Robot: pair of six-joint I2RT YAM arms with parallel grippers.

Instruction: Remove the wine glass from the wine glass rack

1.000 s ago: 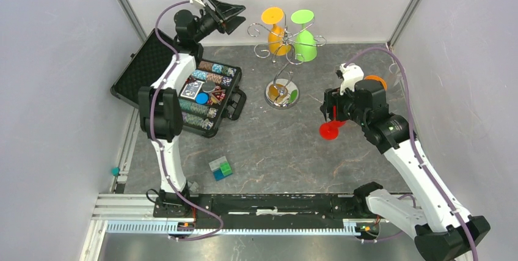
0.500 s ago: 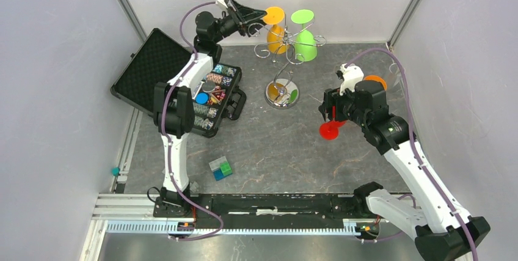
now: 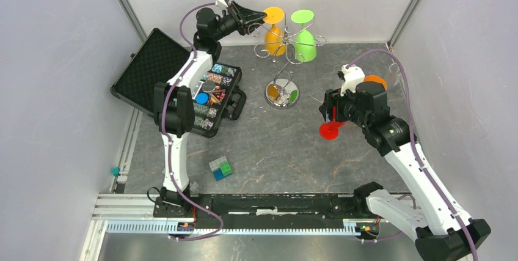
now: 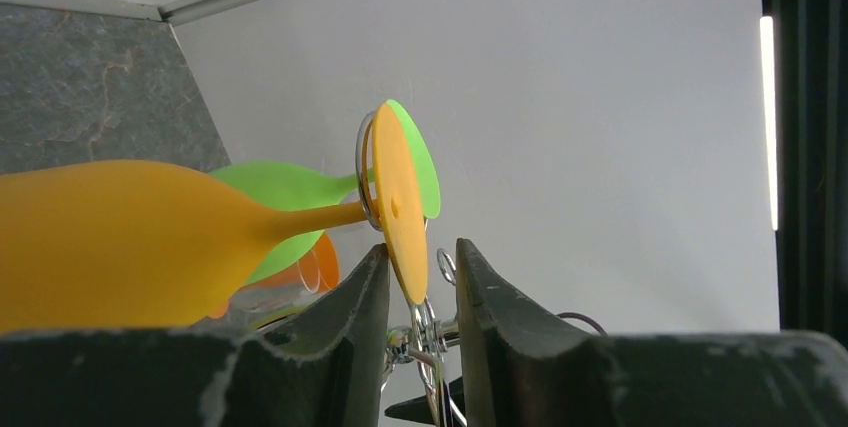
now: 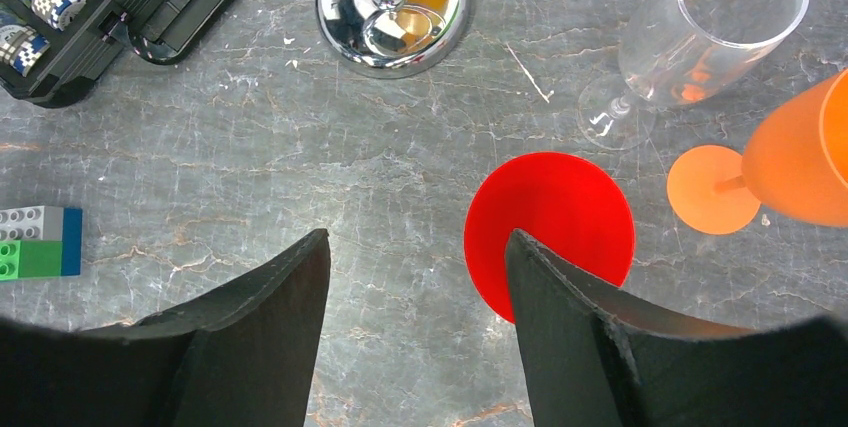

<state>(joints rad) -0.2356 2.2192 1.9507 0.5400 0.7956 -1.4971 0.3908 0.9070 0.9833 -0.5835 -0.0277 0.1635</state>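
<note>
Orange glass [image 4: 130, 237]: opaque, hung upside down on your rack [image 3: 281, 92], far edge. Left gripper [image 4: 421, 262] narrowly parted astride its foot, unclamped; right gripper [image 5: 415, 247] wide, empty.

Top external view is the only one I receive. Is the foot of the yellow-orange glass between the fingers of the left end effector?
Observer: Yes. The left wrist view shows the foot of the yellow-orange glass edge-on between the open fingers of the left end effector.
Operator: Does the right arm hide anything on the table?
Observer: The right wrist view shows a clear glass there, between the mirrored base of the rack and an orange glass.
</note>
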